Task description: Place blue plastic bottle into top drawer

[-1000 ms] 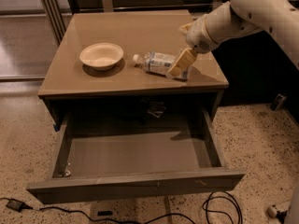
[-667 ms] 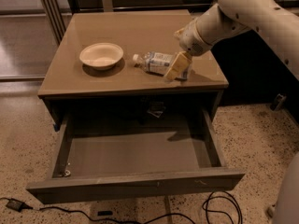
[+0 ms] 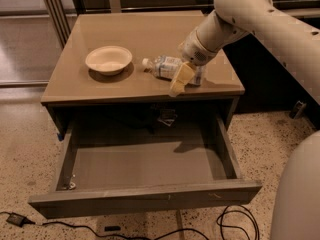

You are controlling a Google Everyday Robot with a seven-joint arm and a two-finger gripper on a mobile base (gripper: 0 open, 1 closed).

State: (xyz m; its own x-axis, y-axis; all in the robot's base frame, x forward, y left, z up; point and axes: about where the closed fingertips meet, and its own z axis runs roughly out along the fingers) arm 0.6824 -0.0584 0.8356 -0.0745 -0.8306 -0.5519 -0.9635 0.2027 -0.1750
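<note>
The blue plastic bottle (image 3: 167, 66) lies on its side on the tan cabinet top (image 3: 125, 31), white cap pointing left toward the bowl. My gripper (image 3: 180, 81) hangs from the white arm over the bottle's body, its pale yellow finger (image 3: 181, 78) pointing down and left. It holds nothing that I can see. The top drawer (image 3: 145, 196) is pulled fully open below, and its grey inside holds nothing.
A cream round bowl (image 3: 108, 59) sits on the cabinet top left of the bottle. Black cables (image 3: 235, 219) lie on the speckled floor in front of the drawer. A small object (image 3: 167, 116) hangs under the cabinet top at the drawer's back.
The gripper has moved left and toward the cabinet's front edge, from the bottle's right end to over its body. The bottle has not moved.
</note>
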